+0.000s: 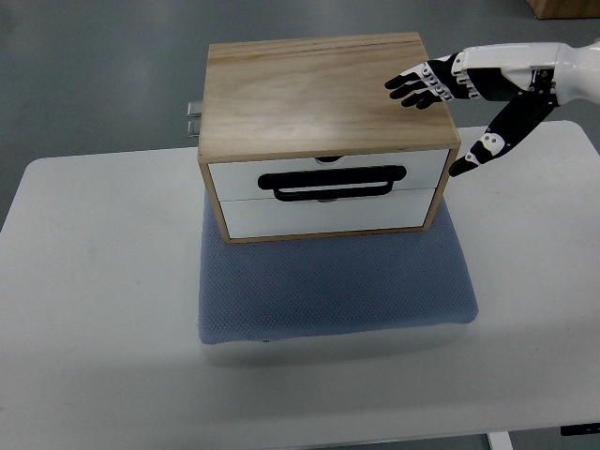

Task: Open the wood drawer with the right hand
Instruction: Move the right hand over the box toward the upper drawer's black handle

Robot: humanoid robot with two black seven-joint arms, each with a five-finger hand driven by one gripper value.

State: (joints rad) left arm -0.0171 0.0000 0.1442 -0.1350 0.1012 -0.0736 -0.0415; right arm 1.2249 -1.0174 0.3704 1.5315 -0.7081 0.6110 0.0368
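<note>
A wooden drawer box (319,89) with two white drawer fronts stands on a blue-grey mat (337,286). Both drawers look closed. A black handle (333,181) runs across the seam between the drawer fronts (328,214). My right hand (441,103) comes in from the right edge and hovers over the box's right side. Its fingers (417,86) are spread above the wooden top, its thumb (473,155) hangs down beside the right wall, and it holds nothing. The left arm does not show.
The mat lies on a white table (94,309) with bare surface to the left, right and front. Metal fittings (194,119) stick out from the box's left side. Grey floor lies beyond the table.
</note>
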